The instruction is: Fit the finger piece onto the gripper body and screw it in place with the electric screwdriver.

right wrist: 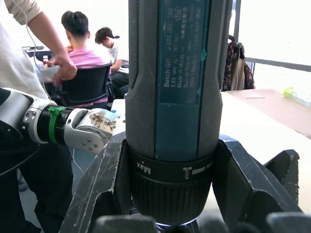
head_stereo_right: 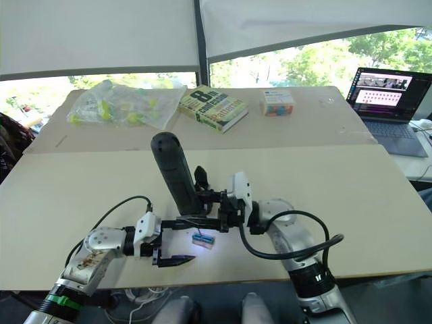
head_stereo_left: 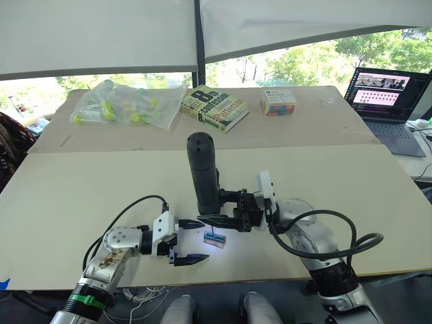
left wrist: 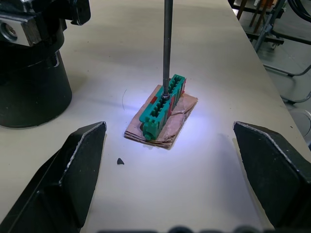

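Right gripper [head_stereo_left: 217, 214] clamps electric screwdriver [head_stereo_left: 204, 172] low at collar: rigid, top-heavy, keep grip low; left gripper [head_stereo_left: 187, 240] open.

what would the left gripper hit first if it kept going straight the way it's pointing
Most likely the small green-topped block, which lies on the table straight ahead between the open left gripper fingers, with the electric screwdriver bit standing on it. Depth is unclear.

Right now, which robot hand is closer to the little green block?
Left. The left gripper hangs open beside the little green block, not touching it. The right gripper sits higher, clamping the electric screwdriver, whose bit touches the block.
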You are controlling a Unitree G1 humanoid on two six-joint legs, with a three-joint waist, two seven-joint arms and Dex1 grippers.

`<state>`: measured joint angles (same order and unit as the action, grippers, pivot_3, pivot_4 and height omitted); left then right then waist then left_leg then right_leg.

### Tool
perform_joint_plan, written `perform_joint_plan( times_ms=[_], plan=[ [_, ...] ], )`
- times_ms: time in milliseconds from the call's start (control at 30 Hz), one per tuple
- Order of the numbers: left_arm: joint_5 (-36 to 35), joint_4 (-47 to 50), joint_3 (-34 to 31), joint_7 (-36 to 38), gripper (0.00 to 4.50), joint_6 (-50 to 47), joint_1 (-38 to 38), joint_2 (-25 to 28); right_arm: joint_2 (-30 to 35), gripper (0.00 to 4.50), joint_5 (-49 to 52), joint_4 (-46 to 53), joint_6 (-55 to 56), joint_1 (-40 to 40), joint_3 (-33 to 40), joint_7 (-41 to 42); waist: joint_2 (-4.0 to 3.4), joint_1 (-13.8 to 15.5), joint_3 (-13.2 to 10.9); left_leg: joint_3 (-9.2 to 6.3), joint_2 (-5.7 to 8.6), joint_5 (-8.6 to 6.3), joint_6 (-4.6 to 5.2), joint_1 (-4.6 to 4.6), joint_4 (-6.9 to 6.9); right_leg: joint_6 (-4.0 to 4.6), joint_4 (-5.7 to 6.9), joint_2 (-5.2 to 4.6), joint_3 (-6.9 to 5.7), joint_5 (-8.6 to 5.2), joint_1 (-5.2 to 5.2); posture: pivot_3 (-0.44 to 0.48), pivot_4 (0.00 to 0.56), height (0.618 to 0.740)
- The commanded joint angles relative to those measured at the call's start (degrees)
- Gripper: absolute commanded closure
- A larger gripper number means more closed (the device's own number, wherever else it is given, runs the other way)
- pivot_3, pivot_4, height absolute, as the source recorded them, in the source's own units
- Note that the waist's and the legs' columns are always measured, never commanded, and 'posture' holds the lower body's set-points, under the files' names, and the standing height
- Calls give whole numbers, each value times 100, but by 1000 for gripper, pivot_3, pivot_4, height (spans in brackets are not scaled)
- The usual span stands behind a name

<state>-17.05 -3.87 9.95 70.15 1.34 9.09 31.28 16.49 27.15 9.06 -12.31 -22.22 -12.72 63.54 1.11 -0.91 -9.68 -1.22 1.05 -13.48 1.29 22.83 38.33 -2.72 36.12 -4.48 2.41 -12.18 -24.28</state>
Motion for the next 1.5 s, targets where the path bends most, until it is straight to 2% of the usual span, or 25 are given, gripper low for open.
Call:
perform_joint_plan(
  times_ms=[33,800,1067,1200,1367,1500],
  plan=[
    [-8,2,-41,-12,91,86,-57,4,-18,2587,-7,46,198,-14,25,9,0,-1,0,0,0,0,0,0,0,0,0,0,0,0,0,0,150,740],
    [-494,229,-438,78,91,40,-70,46,104,2587,854,749,-223,-146,411,0,0,5,0,0,-1,0,0,1,0,1,-1,0,0,0,-1,0,150,740],
    [-1258,604,-1274,-26,91,-226,-318,183,566,2587,1396,1313,-531,-144,982,-154,0,-2,0,-1,-3,0,0,2,0,1,-2,-4,0,0,-2,0,150,740],
    [-1639,759,-1859,-13,91,-594,-677,526,865,2587,1685,1577,-675,-147,1401,-333,1,-11,-1,-1,-4,0,0,3,0,1,-3,-3,0,0,-3,0,150,740],
    [-1765,713,-2303,185,91,-582,-1024,821,1130,2587,1874,1760,-767,-121,1698,-469,1,-3,-1,-1,-4,0,0,3,-1,1,-5,-4,0,-1,-2,0,150,740],
    [-1767,844,-2353,63,91,-837,-950,942,1284,2587,2025,1850,-851,-204,1803,-560,1,17,-1,-1,-3,0,0,4,-1,1,-7,-5,-1,-1,0,0,150,740]
  ],
)
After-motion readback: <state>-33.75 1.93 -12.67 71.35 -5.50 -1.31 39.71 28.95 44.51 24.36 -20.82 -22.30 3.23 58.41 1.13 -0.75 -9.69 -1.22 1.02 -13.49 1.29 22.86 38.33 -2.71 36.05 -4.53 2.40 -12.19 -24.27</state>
